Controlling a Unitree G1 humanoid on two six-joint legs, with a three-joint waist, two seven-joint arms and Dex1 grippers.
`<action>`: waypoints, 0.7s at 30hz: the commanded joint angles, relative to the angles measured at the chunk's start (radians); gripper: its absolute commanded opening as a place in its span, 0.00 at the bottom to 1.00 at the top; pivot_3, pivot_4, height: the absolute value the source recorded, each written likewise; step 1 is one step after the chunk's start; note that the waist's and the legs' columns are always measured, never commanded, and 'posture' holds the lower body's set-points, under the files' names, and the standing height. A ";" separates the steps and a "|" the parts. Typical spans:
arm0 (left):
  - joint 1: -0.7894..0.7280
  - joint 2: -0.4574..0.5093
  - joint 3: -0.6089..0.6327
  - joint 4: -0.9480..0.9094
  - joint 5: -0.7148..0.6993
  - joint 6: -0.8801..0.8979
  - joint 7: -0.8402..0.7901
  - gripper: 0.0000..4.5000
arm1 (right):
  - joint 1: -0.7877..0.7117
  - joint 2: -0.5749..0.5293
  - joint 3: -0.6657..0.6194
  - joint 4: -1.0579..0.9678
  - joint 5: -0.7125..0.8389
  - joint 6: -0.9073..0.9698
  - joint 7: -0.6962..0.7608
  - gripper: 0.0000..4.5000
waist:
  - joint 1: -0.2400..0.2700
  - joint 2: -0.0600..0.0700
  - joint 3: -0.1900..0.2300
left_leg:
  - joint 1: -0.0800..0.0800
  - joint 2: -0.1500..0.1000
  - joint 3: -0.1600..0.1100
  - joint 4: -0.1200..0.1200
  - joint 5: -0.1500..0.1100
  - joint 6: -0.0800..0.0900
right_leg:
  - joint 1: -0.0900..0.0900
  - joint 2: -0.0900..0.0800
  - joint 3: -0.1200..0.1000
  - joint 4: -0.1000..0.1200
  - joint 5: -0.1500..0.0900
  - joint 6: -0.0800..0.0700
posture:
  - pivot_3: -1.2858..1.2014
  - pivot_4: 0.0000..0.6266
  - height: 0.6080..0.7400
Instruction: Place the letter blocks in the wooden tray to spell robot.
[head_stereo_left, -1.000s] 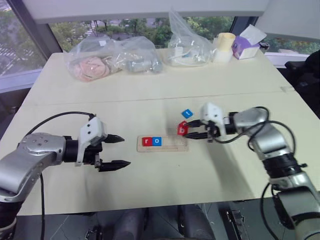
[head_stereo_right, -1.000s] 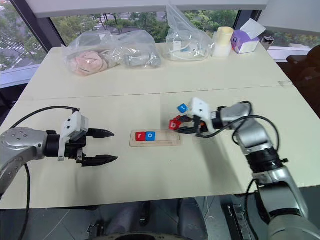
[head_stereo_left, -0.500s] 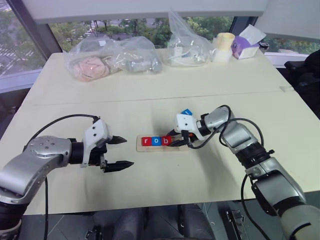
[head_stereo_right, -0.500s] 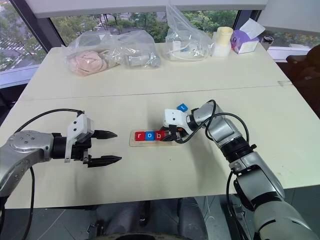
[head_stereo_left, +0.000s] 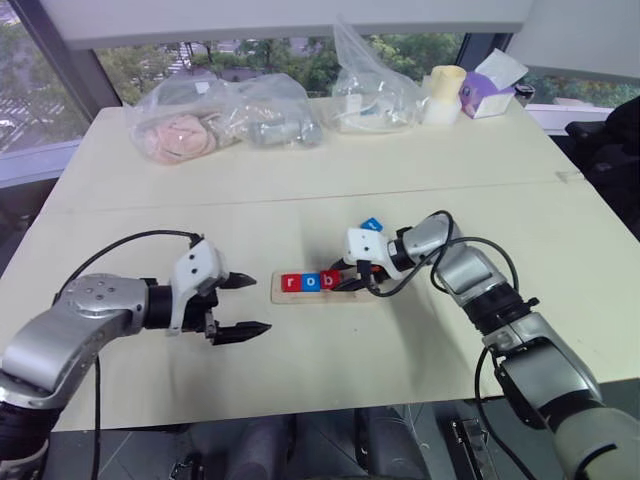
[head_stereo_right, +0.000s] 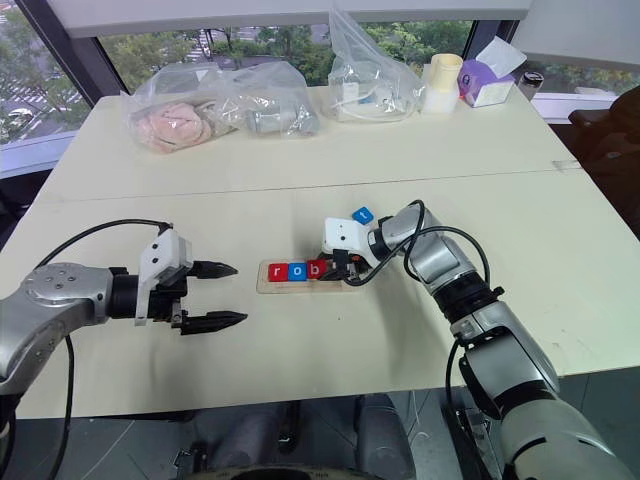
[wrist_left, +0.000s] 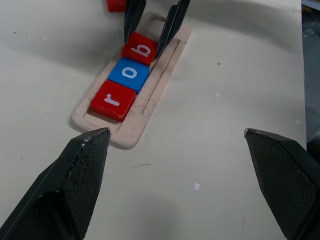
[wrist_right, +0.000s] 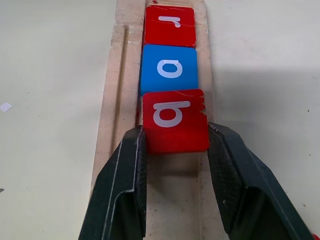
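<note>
We see a large pale table (head_stereo_left: 300, 200) with clear plastic bags (head_stereo_left: 225, 115) of odds and ends along its far edge, next to a cream roll (head_stereo_left: 445, 92) and a purple tissue box (head_stereo_left: 485, 85) at the far right corner. Near the table's middle lies the wooden tray (head_stereo_left: 325, 285), long side running left to right. Our left gripper (head_stereo_left: 240, 305) hovers over bare table to the left of the tray, apart from it, its two black fingers spread wide and holding nothing. Our right gripper (wrist_right: 175, 145) reaches in from the tray's right end, angled down, with its fingers (wrist_right: 125, 185) pinched on the two side edges of the red b block (wrist_right: 174, 120). That block sits in the tray's slot, third in line and touching the blue o block (wrist_right: 170, 67); the red r block (wrist_right: 169, 25) fills the leftmost place, so the row reads r, o, b. The right part of the slot is partly hidden by the gripper. A blue block (head_stereo_left: 372, 226) lies on the table just behind the right gripper, outside the tray; we cannot read its letter for certain. In the left wrist view the edge of another red block (wrist_left: 116, 5) shows on the table beside the tray's far end.
</note>
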 joint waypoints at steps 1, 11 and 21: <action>-0.016 -0.005 0.007 -0.008 0.007 -0.021 0.001 1.00 | -0.014 0.010 -0.010 -0.004 0.002 -0.010 0.005 0.57 | 0.000 0.000 0.000 | 0.000 0.000 0.000 0.000 0.000 0.000 | 0.000 0.000 0.000 0.000 0.000 0.000 | 0.52 0.24 1.00; -0.025 -0.020 -0.005 0.020 0.031 -0.047 0.000 1.00 | -0.067 0.035 -0.125 -0.009 0.080 0.059 -0.055 0.99 | 0.000 0.000 0.000 | 0.000 0.000 0.000 0.000 0.000 0.000 | 0.000 0.000 0.000 0.000 0.000 0.000 | 0.52 0.24 1.00; 0.001 -0.030 0.008 0.011 0.025 -0.042 0.006 1.00 | 0.085 0.007 -0.183 -0.257 0.145 0.235 -0.127 0.99 | 0.003 0.000 0.000 | 0.000 0.000 0.000 0.000 0.000 0.000 | 0.000 0.000 0.000 0.000 0.000 0.000 | 0.52 0.24 1.00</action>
